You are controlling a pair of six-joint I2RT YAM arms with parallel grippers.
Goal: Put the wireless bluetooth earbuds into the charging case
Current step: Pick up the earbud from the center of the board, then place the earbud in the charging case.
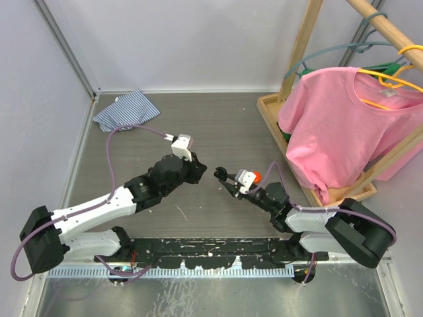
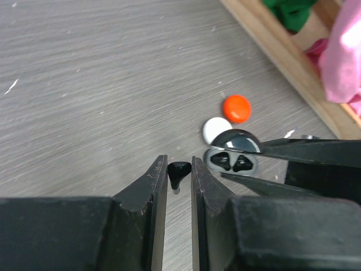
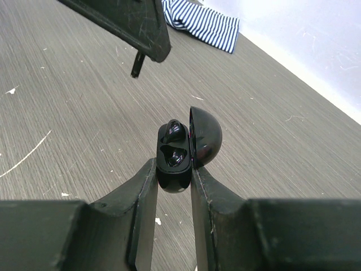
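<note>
Your left gripper point(image 2: 179, 164) is pinched almost shut on a black earbud point(image 2: 179, 171), holding it above the table just left of the open black case point(image 3: 172, 153). Your right gripper point(image 3: 174, 167) is clamped on that case's base, with the lid standing open. An orange case point(image 2: 236, 108) and a white case point(image 2: 216, 129) lie on the table close by.

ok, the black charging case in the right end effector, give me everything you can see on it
The black charging case is a small rounded shell of glossy plastic. Its domed lid is hinged open to one side, showing two moulded wells; whether either is filled cannot be told. The right end effector is shut on its lower body, one finger on each side. It seems raised off the table; nothing else touches it.
</note>
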